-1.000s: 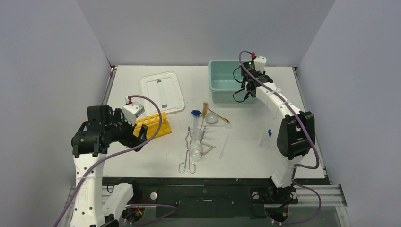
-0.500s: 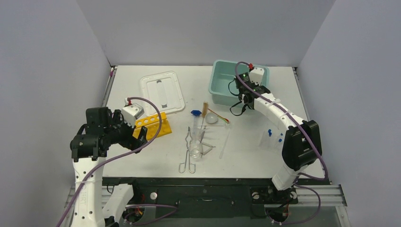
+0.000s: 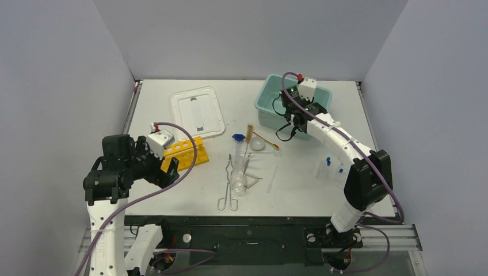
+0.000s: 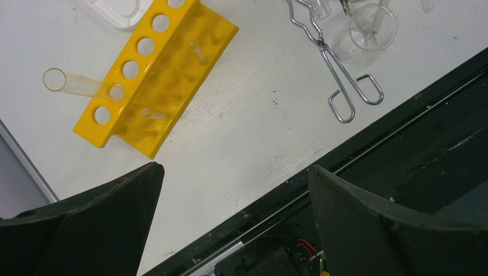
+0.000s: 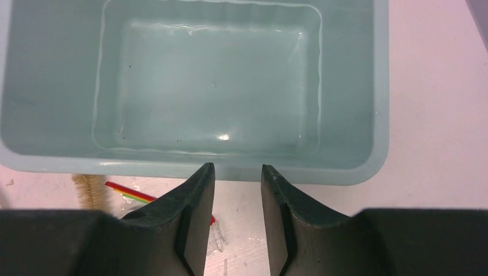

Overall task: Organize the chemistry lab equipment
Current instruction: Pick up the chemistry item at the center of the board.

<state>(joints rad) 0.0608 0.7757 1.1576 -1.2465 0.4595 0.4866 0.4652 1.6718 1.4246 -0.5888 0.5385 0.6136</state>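
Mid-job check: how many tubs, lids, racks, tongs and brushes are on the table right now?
Teal tub: 1
White lid: 1
Yellow holed rack: 1
Metal loop-handled tongs: 1
Tan-bristled brush: 1
Total: 5
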